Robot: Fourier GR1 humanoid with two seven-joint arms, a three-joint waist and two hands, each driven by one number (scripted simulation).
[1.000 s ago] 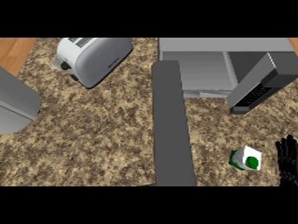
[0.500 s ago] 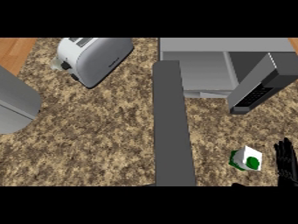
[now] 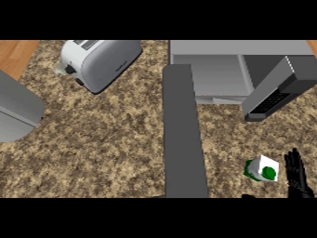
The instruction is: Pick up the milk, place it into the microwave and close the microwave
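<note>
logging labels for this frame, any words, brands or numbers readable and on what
None can be read.
Milk: a green round mark on its white side, no letters visible.
Microwave: pale marks on the open door's dark panel, too small to read.
Toaster: a small dark marking on its side, too small to read.

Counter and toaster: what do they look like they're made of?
The counter looks like polished granite: a speckled brown and cream grain all over. The toaster looks like brushed metal, plain grey with a soft sheen, though it could be painted plastic.
</note>
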